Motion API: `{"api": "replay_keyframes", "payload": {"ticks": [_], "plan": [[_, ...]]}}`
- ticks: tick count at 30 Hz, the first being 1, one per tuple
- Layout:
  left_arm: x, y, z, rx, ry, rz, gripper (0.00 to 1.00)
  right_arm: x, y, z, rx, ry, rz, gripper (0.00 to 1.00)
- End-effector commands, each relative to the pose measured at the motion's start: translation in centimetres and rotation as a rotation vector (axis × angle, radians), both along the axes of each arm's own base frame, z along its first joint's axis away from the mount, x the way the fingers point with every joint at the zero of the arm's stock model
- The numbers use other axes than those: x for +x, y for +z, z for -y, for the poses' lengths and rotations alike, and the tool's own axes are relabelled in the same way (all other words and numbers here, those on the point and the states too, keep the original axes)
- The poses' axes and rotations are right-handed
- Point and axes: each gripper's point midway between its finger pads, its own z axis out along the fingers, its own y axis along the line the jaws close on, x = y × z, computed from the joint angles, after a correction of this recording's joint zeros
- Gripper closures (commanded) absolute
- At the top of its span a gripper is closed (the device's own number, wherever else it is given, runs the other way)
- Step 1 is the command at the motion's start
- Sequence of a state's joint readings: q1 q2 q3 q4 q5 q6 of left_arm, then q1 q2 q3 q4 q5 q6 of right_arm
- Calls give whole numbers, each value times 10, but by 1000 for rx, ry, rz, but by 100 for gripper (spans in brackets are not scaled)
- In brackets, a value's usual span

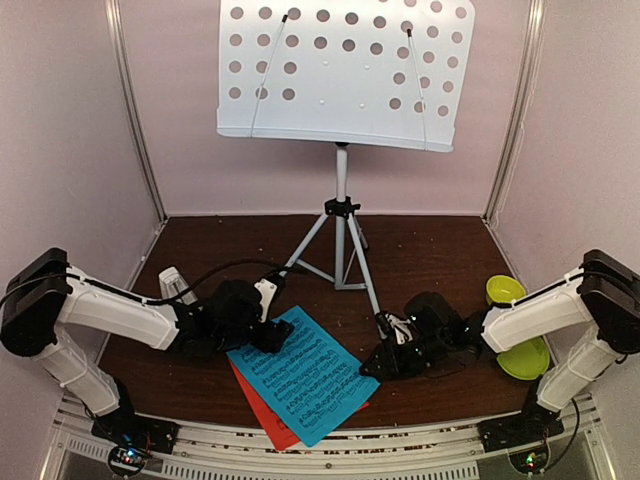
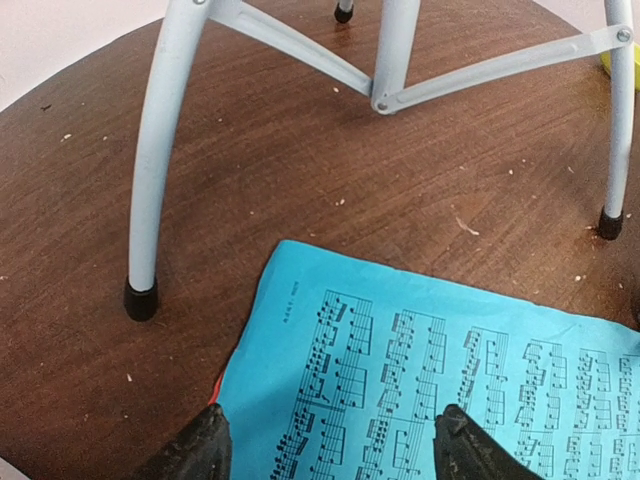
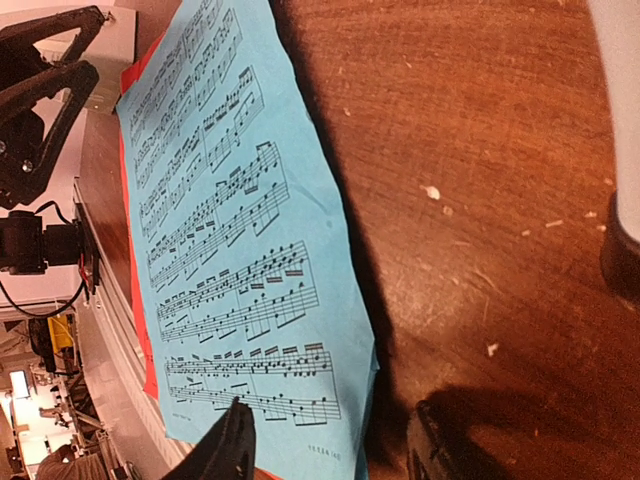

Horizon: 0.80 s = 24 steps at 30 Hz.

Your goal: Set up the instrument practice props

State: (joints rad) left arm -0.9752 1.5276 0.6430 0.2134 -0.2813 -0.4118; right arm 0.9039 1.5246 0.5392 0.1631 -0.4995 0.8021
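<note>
The blue sheet (image 1: 305, 375) lies long from 10 to 4 o'clock; left gripper (image 1: 268, 338) at its 10, right gripper (image 1: 385, 362) at 3, both spread, empty

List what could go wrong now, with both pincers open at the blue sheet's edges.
1. Blue sheet lies on the red sheet; the left pincer may pinch or drag both.
2. The paper lies flat, so either pincer could slip off or crumple the edge.
3. Right pincer sits close to a tripod leg; lifting from here could nudge it.
</note>
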Motion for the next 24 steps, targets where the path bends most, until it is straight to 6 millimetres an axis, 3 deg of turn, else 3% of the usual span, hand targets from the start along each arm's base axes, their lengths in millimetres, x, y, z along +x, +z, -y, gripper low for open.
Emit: {"api": "replay_keyframes", "payload": {"ticks": [1, 7, 14, 24], "plan": [[3, 11, -3, -14, 21, 41, 28, -5, -10, -3, 8, -11, -39, 52], [6, 19, -10, -51, 55, 51, 28, -2, -5, 3, 4, -19, 4, 70], [8, 29, -13, -79, 60, 60, 28, 2, 16, -1, 36, 31, 102, 100], [7, 48, -18, -151, 8, 67, 21, 2, 45, 14, 15, 92, 270, 100]]}}
